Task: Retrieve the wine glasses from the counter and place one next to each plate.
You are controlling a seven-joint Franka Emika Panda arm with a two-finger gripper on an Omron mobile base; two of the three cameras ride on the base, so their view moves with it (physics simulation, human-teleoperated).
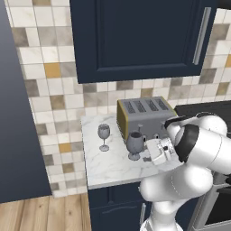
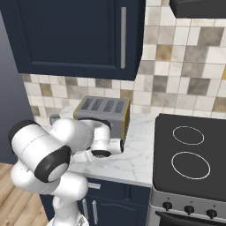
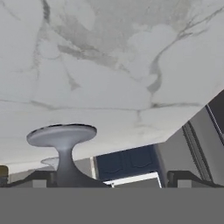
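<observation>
Short marble counter (image 1: 108, 167) carried toaster (image 1: 143, 115) at back middle, one wine glass (image 1: 103, 136) left, second glass (image 1: 135, 145) near toaster's front.
</observation>
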